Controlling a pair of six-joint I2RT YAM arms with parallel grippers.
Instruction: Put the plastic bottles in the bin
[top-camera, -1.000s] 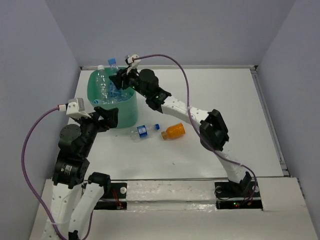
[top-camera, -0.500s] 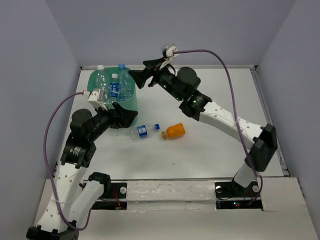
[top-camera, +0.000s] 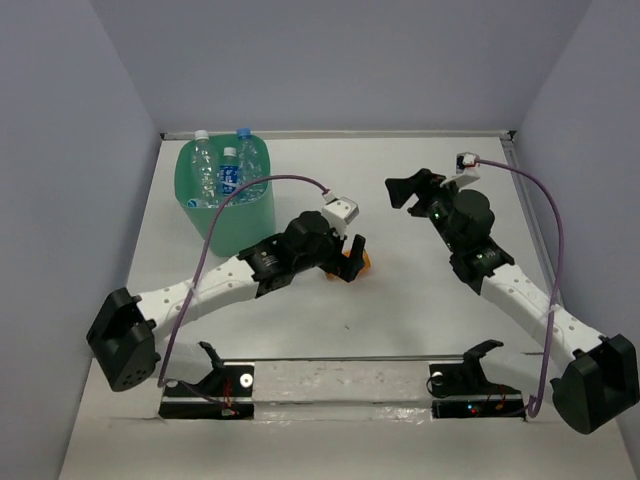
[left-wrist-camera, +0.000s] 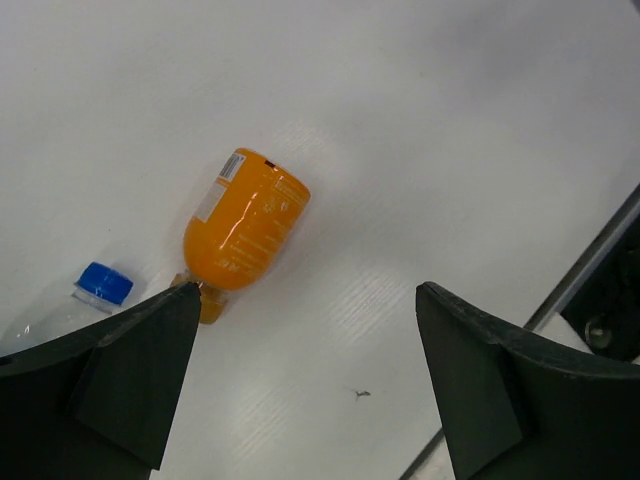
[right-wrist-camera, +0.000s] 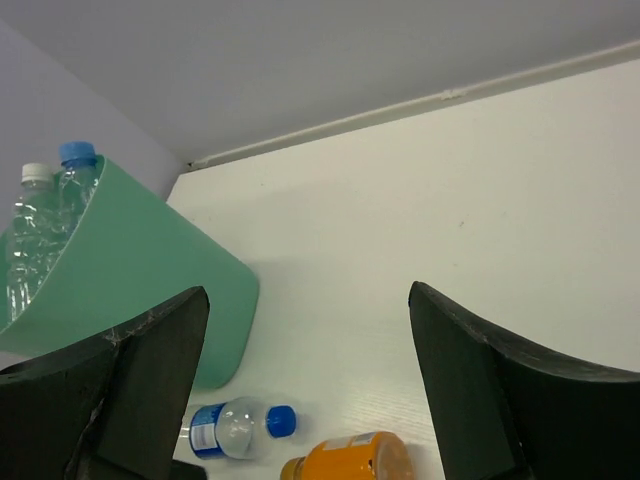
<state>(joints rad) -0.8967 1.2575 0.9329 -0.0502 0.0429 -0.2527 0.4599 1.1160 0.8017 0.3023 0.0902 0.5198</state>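
Mint-green bin (top-camera: 238, 228) at the far left of the white table (top-camera: 400, 310), shown from above with several clear bottles (top-camera: 229, 172) standing upright inside it, their blue and white caps rising above the rim. Two more of the plastic bottles lay on their sides on the table, just right of the bin's near side: an orange bottle (left-wrist-camera: 245, 225) and a clear bottle with a blue cap (right-wrist-camera: 236, 428), their cap ends close together. In the top view the left arm covered the clear one, and only an edge of the orange one (top-camera: 364, 263) showed beside the left gripper (top-camera: 348, 262). That gripper hung over the middle of the table with its jaws spread wide and nothing between them; its wrist view (left-wrist-camera: 308, 300) looked down on the orange bottle, which lay slightly left of the gap between the two fingers. The right gripper (top-camera: 403, 190) was raised over the far right part of the table, well apart from both loose bottles, and pointed left towards the bin (right-wrist-camera: 140, 270). Its jaws also stood apart and empty, as its wrist view (right-wrist-camera: 308, 297) showed
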